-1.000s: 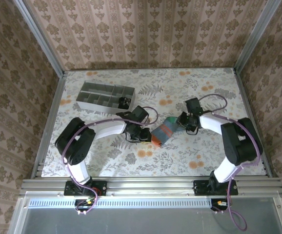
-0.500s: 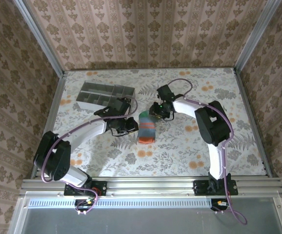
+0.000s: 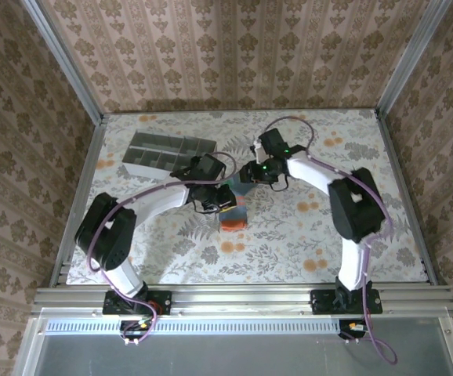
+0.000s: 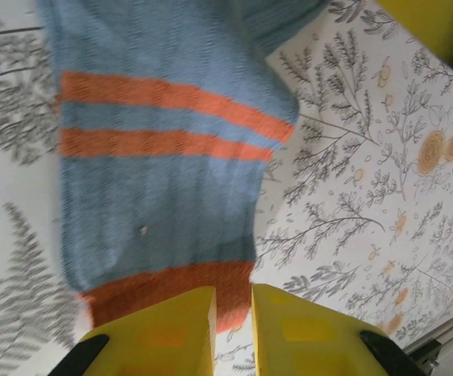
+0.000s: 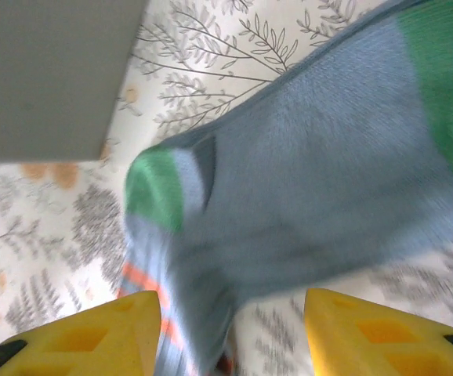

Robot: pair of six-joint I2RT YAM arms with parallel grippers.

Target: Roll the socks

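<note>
Left gripper [image 4: 233, 296]: part open, empty above orange cuff of sock [image 4: 156, 196] — bottom centre.
Right gripper [image 5: 233, 305]: released, fingers spread — sock mid-frame.

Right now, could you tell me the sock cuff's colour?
Orange cuff, clearest in the left wrist view.

blue-grey sock [image 4: 156, 180] with orange stripes, green toe.

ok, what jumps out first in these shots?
The blue-grey sock with orange stripes and green patches, mid-table. The left gripper hovers empty near its orange cuff; the right gripper hangs open above the green end. A grey tray sits back left.
</note>
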